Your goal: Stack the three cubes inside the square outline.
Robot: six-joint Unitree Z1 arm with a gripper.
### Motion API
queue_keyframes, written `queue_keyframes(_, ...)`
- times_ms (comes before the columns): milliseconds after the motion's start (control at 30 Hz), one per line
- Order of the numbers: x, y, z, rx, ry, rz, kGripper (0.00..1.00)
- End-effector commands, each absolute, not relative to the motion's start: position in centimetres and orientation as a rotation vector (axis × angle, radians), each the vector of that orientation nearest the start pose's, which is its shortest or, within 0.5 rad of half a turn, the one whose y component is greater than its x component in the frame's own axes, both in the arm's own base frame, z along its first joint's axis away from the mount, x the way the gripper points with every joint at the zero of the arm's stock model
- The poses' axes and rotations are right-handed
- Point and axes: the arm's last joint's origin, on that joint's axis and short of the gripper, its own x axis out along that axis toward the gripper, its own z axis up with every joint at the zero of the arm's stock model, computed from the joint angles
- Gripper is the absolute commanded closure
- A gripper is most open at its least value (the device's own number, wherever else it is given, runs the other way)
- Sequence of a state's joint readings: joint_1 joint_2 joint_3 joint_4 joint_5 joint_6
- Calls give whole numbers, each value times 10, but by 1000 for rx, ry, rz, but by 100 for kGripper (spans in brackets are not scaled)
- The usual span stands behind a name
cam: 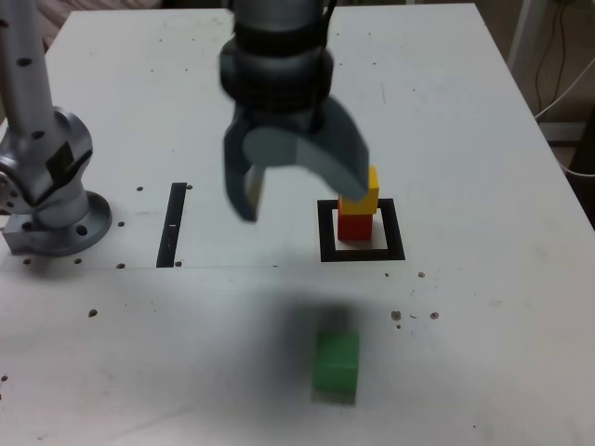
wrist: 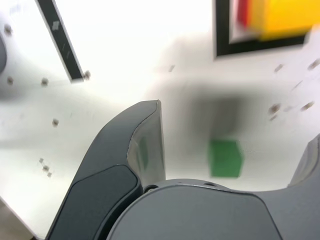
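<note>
Hovering mid-frame in the exterior view, the dark grey gripper point(cam: 296, 181) hangs spread wide and empty, partly hiding the matte yellow cube point(cam: 368, 189) stacked on the red cube point(cam: 354, 225) inside the black square outline point(cam: 327, 232). The green cube point(cam: 336, 365) waits lower centre, blurred. In the wrist view it point(wrist: 225, 158) sits between the jaws, probably the next pick; one jaw is cut off.

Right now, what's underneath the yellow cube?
The yellow cube sits on the red cube, which stands inside the square outline. The arm covers part of the yellow cube, so how squarely they align can't be judged.
</note>
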State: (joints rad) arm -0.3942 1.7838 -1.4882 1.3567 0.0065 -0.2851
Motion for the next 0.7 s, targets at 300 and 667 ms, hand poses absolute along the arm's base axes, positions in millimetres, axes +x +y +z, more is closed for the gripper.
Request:
queue_keyframes(300,261,-168,318,113,1603,-59,0)
queue_keyframes(667,270,-179,305,110,1635,-97,1)
